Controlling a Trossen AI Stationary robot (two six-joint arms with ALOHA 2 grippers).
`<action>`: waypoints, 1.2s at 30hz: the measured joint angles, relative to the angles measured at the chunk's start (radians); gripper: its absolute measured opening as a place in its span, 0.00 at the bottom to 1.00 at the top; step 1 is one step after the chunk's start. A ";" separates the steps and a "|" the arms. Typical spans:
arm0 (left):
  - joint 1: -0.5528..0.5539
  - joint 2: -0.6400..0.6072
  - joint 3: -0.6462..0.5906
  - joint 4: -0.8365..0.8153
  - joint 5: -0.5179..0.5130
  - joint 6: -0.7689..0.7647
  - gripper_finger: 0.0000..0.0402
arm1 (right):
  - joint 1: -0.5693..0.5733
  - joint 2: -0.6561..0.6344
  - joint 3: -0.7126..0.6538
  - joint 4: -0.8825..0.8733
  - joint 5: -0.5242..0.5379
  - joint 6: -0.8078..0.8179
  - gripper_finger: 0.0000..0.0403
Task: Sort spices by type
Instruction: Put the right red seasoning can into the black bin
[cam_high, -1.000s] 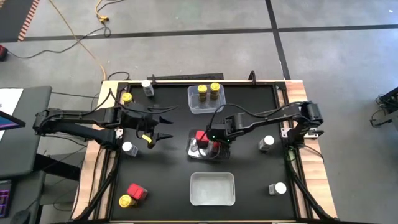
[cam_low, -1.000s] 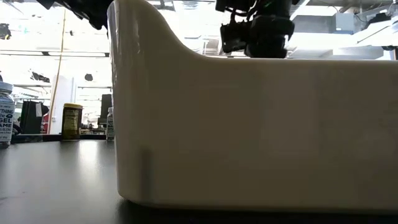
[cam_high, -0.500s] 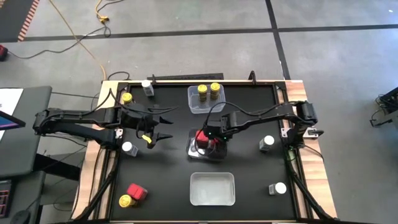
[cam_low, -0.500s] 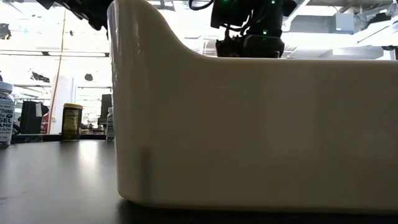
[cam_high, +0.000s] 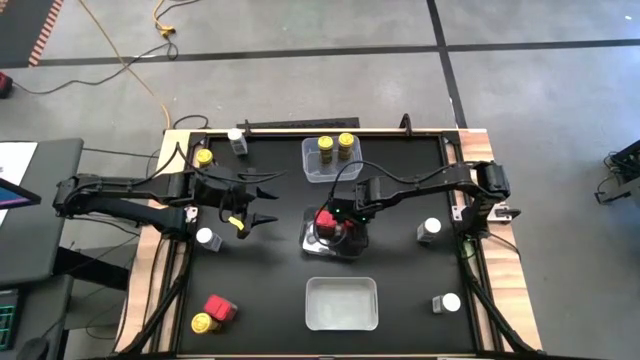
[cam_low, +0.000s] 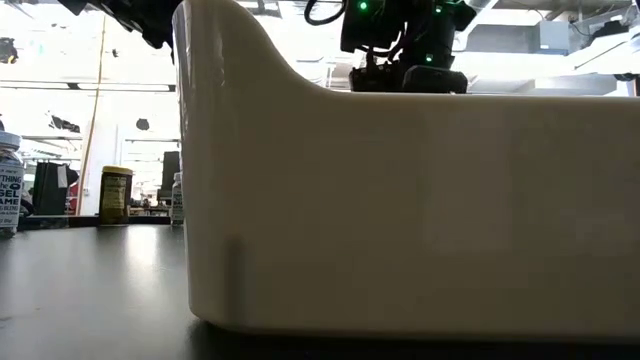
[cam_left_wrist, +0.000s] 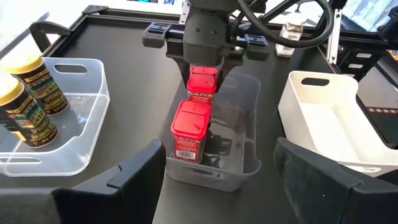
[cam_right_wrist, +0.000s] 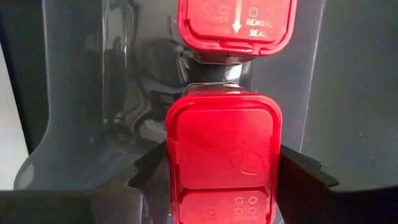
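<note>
We see the right gripper (cam_left_wrist: 202, 73) lowered into the clear middle tub (cam_left_wrist: 245, 134) at the centre of the bench (cam_high: 400, 270), and its fingers (cam_right_wrist: 305, 174) hold a red tin (cam_left_wrist: 202, 84) from both sides, upright, just to the right of a second red tin (cam_left_wrist: 189, 127) that stands in the same tub. In the right wrist view the held tin's lid (cam_right_wrist: 224, 165) fills the space between the 2 fingers. The left gripper (cam_high: 252, 202) hangs above the bench to the left of the tub, well apart from it, and its fingers (cam_left_wrist: 311, 180) stand half spread with nothing between them. In the far clear tub (cam_high: 325, 160) we count 2 yellow-capped jars (cam_high: 335, 147). The white tub (cam_high: 341, 303) is at the near side of the bench. Loose spices lie around: 1 yellow-capped jar (cam_high: 204, 157) and 1 white-capped jar (cam_high: 237, 140) at the far left, 1 white-capped jar (cam_high: 206, 238) near the left gripper, 1 red tin (cam_high: 219, 308) touching or just beside a yellow-capped jar (cam_high: 203, 322) at the near left, and 2 white-capped jars (cam_high: 430, 229) on the right side.
</note>
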 joint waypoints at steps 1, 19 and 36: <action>0.000 0.000 0.000 0.000 0.000 0.002 0.71 | -0.001 0.000 0.000 0.000 0.000 -0.004 0.62; 0.000 0.000 0.000 0.000 -0.006 0.003 0.71 | -0.034 0.000 0.000 -0.014 0.033 -0.091 0.62; 0.000 0.000 0.000 0.001 -0.005 0.003 0.71 | -0.048 -0.001 0.000 0.011 0.033 -0.120 0.62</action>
